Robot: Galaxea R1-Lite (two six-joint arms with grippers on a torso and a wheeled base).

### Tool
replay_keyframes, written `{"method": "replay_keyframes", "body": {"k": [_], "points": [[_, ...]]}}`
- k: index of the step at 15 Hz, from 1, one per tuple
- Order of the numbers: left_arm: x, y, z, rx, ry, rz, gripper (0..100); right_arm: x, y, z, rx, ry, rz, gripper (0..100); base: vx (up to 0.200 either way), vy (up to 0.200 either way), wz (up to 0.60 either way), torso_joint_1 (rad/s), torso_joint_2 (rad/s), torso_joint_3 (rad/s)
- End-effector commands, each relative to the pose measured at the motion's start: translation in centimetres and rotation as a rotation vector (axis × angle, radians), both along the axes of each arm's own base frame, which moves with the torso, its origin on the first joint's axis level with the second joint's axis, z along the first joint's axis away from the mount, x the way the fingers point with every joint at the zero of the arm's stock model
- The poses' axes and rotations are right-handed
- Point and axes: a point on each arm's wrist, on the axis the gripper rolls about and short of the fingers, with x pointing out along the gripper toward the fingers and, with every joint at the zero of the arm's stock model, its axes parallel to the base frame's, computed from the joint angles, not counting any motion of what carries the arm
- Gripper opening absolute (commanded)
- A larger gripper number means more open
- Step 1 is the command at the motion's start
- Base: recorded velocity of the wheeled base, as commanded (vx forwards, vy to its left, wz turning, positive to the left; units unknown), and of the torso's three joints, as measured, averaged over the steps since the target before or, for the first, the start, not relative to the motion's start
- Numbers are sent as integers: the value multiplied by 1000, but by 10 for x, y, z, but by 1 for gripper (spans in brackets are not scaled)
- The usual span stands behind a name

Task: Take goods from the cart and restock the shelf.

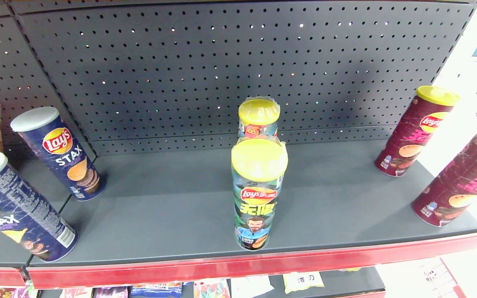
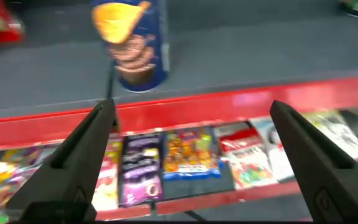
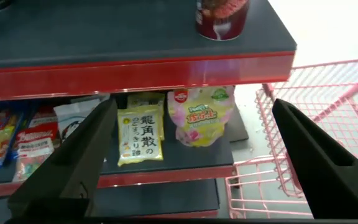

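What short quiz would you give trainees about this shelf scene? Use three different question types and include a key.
1. True or false: the two maroon cans stand at the left end of the shelf.
2. Multiple choice: how many tall chip cans stand upright in the head view? A four, B six, C eight.
3. Fill the gap: the left gripper has its fingers ____.

Key
1. False. They stand at the right end.
2. B. There are two blue, two in the middle and two maroon.
3. Open.
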Motion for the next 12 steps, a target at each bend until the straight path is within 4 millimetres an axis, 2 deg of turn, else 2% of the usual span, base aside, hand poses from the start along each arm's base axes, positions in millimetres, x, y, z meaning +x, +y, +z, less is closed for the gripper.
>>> {"method": "replay_keyframes", "body": {"k": [1, 4, 10, 12], "points": [[-3, 1, -3, -20, -14, -4, 100, -2, -1, -1, 2, -32, 46, 100, 0, 0, 0, 0, 0, 0], [-6, 3, -3, -36, -61, 110, 100, -6, -1, -2, 8, -84, -4, 100, 0, 0, 0, 0, 0, 0], [-6, 3, -3, -36, -61, 110, 100, -6, -1, -2, 2, -82, -6, 100, 0, 0, 0, 0, 0, 0], [-6, 3, -3, -35, -61, 109, 100, -6, -1, -2, 2, -84, -6, 100, -200, 0, 0, 5, 5, 0]]}}
